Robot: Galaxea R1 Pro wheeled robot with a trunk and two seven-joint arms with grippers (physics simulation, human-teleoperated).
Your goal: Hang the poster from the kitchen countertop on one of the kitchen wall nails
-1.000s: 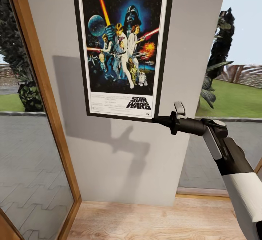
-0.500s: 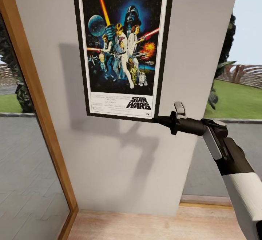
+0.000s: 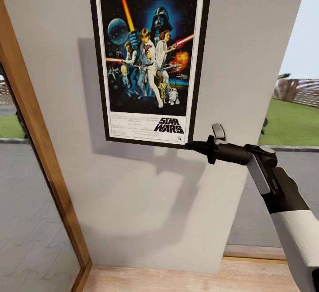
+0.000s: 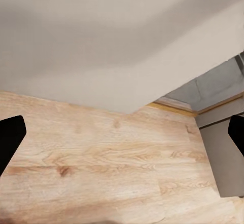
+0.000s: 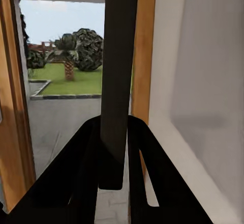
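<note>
Right now my right end effector [image 3: 191,146] is clamped on the lower corner of the poster [image 3: 148,57], on the side of the far window, holding it upright in front of the pale grey wall [image 3: 146,203]. I can't spot a nail, so letting go could drop the poster to the wooden floor [image 4: 101,168]. My left end effector [image 4: 122,132] hangs spread and empty.

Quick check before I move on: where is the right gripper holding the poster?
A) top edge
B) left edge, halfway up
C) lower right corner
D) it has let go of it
C: in the head view the right gripper meets the poster at its lower right corner, and the right wrist view shows both fingers closed on the dark frame edge.
</note>
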